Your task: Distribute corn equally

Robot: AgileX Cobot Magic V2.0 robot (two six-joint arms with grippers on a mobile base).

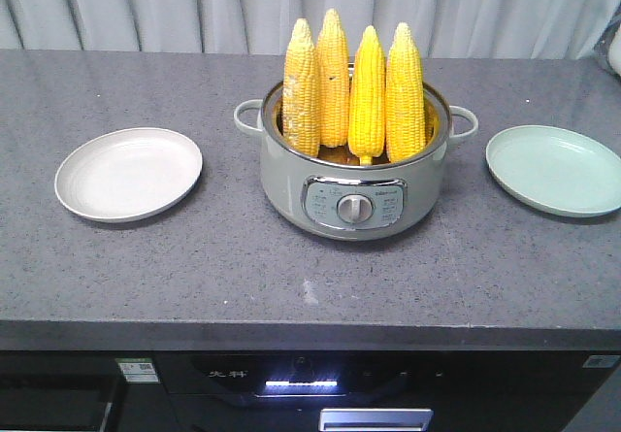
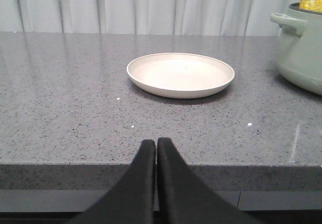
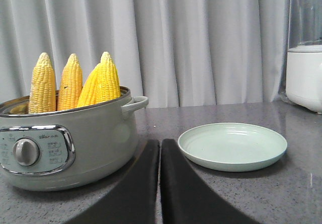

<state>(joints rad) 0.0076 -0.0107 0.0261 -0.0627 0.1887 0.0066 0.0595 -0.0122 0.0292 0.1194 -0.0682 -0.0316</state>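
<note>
Speckled dark-grey stone counter ran before pleated pale-grey curtain; dark cabinet front below, lit evenly.

This looks like a kitchen: a grey speckled stone countertop runs in front of pale pleated curtains, and beneath its front edge sits a dark appliance front with a lit display strip. Ahead and to the left of the right gripper stands a pale green electric cooking pot with a dial and chrome control panel, holding cobs of corn upright. A green plate lies just ahead to that gripper's right, a white countertop appliance with a clear jar stands farther right, and a cream plate lies straight ahead of the left gripper.
</note>
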